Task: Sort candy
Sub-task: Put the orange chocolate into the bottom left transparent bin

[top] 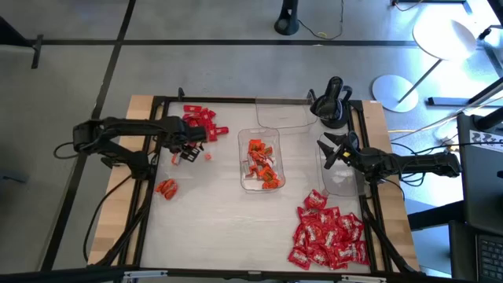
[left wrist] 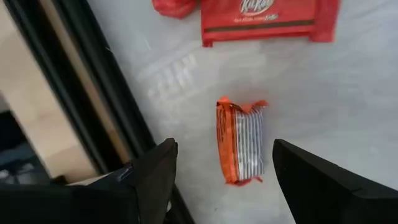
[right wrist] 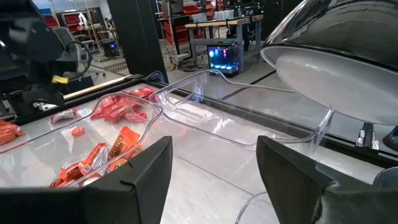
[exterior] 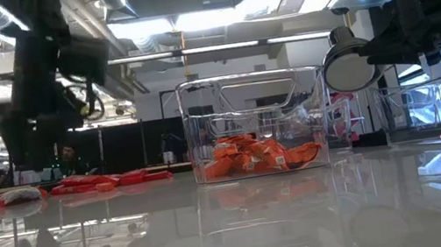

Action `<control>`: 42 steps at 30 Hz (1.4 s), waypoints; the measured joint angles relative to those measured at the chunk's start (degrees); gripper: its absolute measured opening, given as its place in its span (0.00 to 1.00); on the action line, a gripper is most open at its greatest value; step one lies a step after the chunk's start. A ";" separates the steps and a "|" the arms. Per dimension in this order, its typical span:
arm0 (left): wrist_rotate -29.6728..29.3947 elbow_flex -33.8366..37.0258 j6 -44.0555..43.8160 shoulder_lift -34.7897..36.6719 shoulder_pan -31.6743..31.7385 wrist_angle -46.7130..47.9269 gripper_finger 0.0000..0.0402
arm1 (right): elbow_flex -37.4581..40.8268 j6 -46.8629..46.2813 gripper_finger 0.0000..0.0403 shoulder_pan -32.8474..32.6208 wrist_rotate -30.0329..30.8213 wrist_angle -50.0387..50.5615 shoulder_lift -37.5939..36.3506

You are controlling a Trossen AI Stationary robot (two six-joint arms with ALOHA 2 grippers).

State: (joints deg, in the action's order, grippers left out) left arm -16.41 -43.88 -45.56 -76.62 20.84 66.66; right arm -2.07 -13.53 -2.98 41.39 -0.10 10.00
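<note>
My left gripper (top: 186, 151) (left wrist: 224, 149) is open and hovers over the table's far left part. Its fingers stand on either side of one orange candy with a silver striped back (left wrist: 241, 142), which lies flat on the table; they touch nothing. Red candies (top: 200, 118) (left wrist: 267, 18) lie just beyond it. A clear middle tray (top: 243, 161) holds orange candies (top: 262, 163) (exterior: 257, 155). My right gripper (top: 326, 151) (right wrist: 211, 186) is open and empty, above a clear tray on the right (top: 343, 182). A heap of red candies with white marks (top: 326, 236) lies near the right.
A third clear tray (top: 284, 115) (right wrist: 205, 106) stands at the far edge. Two loose orange candies (top: 166, 187) lie near the left edge. Black frame rails (top: 145, 196) border the table. A black stand (top: 331, 102) rises at the far right. Bare tabletop (top: 228, 228) is in the near middle.
</note>
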 joint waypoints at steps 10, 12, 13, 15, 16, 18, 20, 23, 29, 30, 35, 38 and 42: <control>4.41 7.53 3.55 0.00 4.37 -9.59 0.63 | 0.00 -0.14 0.57 0.02 0.00 0.05 0.00; 4.65 8.40 3.59 0.00 5.02 -10.22 0.63 | 0.00 -0.14 0.57 0.01 0.00 0.04 0.00; 5.19 8.96 3.65 0.00 5.31 -11.10 0.63 | 0.00 -0.14 0.57 0.00 -0.02 0.05 0.00; 7.33 9.96 4.49 0.02 5.90 -13.04 0.63 | 0.00 -0.14 0.57 -0.01 0.00 0.05 0.00; 8.24 10.51 5.27 0.15 6.16 -13.95 0.63 | 0.00 -0.14 0.57 -0.01 0.00 0.07 0.00; 9.19 11.20 6.10 0.28 6.63 -14.85 0.63 | 0.00 -0.14 0.57 0.00 -0.01 0.07 0.00; 9.36 11.22 6.91 0.22 6.92 -14.90 0.63 | 0.00 -0.14 0.57 0.01 -0.02 0.09 0.00; 9.80 11.26 7.63 0.24 7.14 -15.25 0.60 | 0.00 -0.14 0.57 -0.01 0.00 0.09 0.00; 10.53 11.31 8.13 0.13 7.06 -15.94 0.44 | 0.00 -0.14 0.57 0.01 0.00 0.10 0.00; 10.70 11.23 8.13 0.13 7.06 -16.02 0.40 | 0.00 -0.16 0.57 0.01 -0.02 0.11 0.00; 10.70 9.58 8.04 0.44 6.04 -15.02 0.30 | 0.00 -0.15 0.57 0.02 0.00 0.11 0.00; 11.20 6.85 7.29 1.48 4.53 -15.35 0.27 | 0.00 -0.14 0.57 0.02 0.00 0.13 0.00; 11.73 2.09 5.82 3.21 1.52 -15.72 0.27 | 0.00 -0.15 0.57 -0.01 -0.02 0.16 0.00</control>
State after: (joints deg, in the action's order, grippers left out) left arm -4.68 -41.80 -39.75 -73.41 22.36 50.94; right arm -2.07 -13.68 -2.98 41.36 0.05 10.00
